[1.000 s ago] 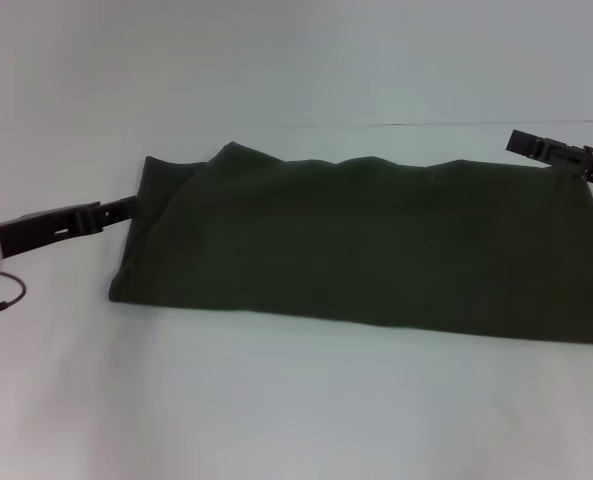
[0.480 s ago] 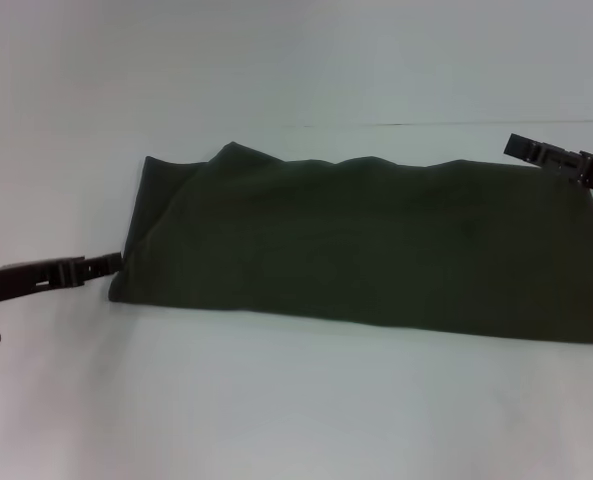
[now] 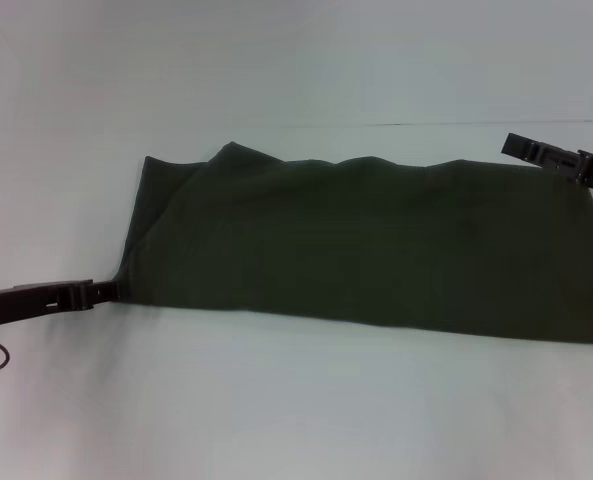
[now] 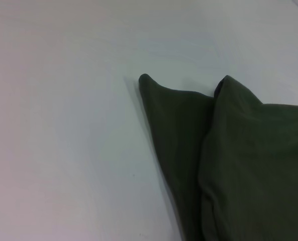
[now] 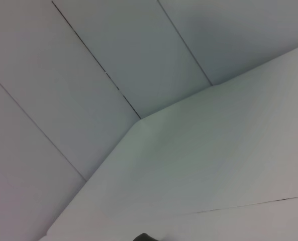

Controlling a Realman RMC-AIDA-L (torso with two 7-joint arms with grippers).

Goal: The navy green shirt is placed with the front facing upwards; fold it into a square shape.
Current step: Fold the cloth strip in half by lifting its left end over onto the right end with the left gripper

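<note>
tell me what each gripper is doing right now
Left gripper: at the near left corner of the dark olive-green cotton shirt.
Right gripper: at its far right corner.

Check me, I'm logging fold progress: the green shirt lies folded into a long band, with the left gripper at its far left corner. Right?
Not quite. The head view shows the left gripper at the near left corner of the green shirt, not the far one. The shirt is folded into a long band.

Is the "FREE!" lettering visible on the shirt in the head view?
No. The navy green shirt lies folded into a long band showing only plain dark fabric, with no lettering facing up.
</note>
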